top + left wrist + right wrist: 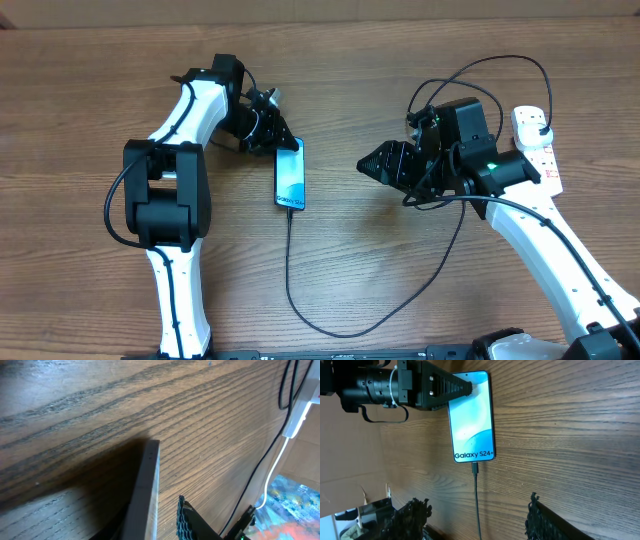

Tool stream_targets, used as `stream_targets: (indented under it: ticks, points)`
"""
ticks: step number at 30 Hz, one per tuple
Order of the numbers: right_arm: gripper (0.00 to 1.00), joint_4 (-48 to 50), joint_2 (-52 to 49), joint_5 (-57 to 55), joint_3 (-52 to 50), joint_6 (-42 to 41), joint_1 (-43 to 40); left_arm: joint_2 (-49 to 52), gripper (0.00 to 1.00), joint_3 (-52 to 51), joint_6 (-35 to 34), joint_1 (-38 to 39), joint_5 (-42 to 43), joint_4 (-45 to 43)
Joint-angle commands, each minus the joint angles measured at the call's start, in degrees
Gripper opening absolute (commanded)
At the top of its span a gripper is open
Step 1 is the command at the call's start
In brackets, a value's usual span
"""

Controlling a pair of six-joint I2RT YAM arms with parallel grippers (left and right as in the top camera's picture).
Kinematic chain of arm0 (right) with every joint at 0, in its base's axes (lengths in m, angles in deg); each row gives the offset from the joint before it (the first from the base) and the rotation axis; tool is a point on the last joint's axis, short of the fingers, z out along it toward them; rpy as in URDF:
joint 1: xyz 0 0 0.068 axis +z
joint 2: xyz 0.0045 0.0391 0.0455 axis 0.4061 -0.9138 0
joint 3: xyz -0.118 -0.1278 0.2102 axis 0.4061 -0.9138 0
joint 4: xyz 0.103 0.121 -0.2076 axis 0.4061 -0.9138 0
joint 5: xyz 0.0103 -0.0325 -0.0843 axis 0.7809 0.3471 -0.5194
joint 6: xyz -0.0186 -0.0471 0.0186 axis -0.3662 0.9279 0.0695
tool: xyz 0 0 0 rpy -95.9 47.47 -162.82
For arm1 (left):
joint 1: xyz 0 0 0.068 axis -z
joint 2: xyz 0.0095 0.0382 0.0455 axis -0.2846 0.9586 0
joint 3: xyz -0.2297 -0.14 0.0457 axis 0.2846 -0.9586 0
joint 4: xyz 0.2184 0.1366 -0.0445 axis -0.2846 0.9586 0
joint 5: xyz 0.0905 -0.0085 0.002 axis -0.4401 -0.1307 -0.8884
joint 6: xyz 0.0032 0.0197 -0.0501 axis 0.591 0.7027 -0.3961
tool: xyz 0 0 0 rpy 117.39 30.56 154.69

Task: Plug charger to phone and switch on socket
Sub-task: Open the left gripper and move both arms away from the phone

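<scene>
Shows the phone (290, 175) tilted in the left gripper, screen up, with the charger (288, 260) running off its lower edge. Looks done at that end: from the right wrist, finds the connector (475, 466) pushed into the port below the "Galaxy S24+" text. Follows the cable in a wide loop across to the socket (537, 150) at the right edge, well apart from the phone. Seems plugged there too, going by a dark plug (541, 129) on the strip, though too small overhead to be sure. Cannot read whether switched on, so best counted as the step left. Puts the right gripper (368, 166) between phone and socket, pointing at the phone, fingers (540, 520) spread wide with nothing between. Puts the left gripper (285, 138) at the phone's top end, one finger over its corner; jaws opening to let go of the phone.
</scene>
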Motion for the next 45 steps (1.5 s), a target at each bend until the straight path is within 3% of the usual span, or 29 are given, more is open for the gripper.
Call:
stream_targets:
  ticks: [1, 24, 30, 36, 40, 42, 45]
  points:
    - [0.66, -0.37, 0.63, -0.79, -0.35, 0.5, -0.15, -0.17, 0.29, 0.55, 0.83, 0.37, 0.42, 0.2]
    - [0.67, -0.63, 0.63, -0.79, -0.35, 0.48, -0.15, -0.17, 0.49, 0.55, 0.83, 0.37, -18.01, 2.82]
    - [0.67, -1.75, 0.63, -0.83, -0.35, 2.27, -0.15, -0.2, 0.61, 0.55, 0.83, 0.2, -21.33, 2.89]
    - [0.65, -3.34, 0.63, -2.32, -0.33, 3.78, -1.03, -0.61, 0.59, 2.36, 0.85, -0.79, -22.05, 4.2]
    - [0.55, -5.86, 0.66, -2.49, 0.5, 5.68, -3.98, -3.13, 0.57, 7.67, 0.85, -1.75, -22.14, 7.54]
    - [0.45, -8.17, 0.66, -2.51, 1.64, 7.37, -5.99, -5.42, 0.57, 11.06, 0.85, -1.97, -22.67, 9.25]
    - [0.24, -12.04, 0.7, -2.75, 4.17, 9.46, -9.92, -9.99, 0.6, 17.07, 0.85, -1.97, -22.86, 11.56]
